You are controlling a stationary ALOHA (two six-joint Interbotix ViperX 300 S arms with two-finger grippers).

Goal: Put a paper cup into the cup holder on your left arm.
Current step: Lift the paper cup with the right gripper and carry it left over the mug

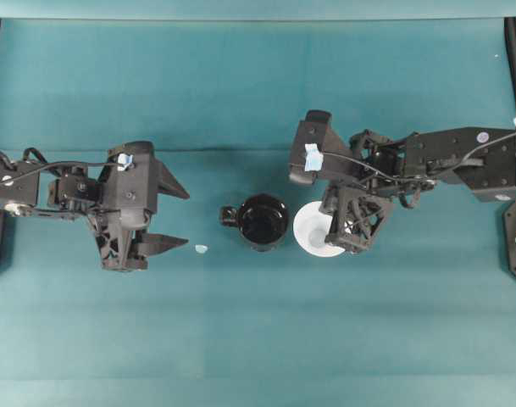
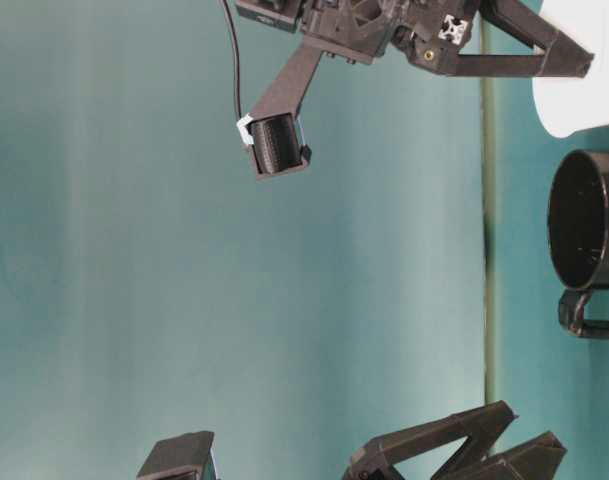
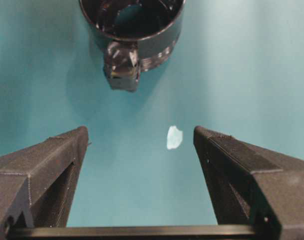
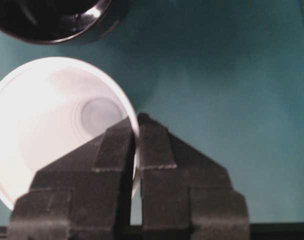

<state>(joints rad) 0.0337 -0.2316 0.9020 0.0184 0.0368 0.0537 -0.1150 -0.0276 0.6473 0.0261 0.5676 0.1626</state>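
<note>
The white paper cup stands upright on the teal table, just right of the black cup holder. My right gripper is shut on the paper cup's rim, with one finger inside the wall and one outside. The cup holder's edge shows just beyond it. My left gripper stands open and holds nothing. It points at the cup holder, whose handle faces it, a short way off. In the overhead view the left gripper lies left of the cup holder.
A small pale scrap lies on the table between the left gripper's fingertips and the cup holder, also visible from overhead as a scrap. Black frame posts stand at the table's far left and right edges.
</note>
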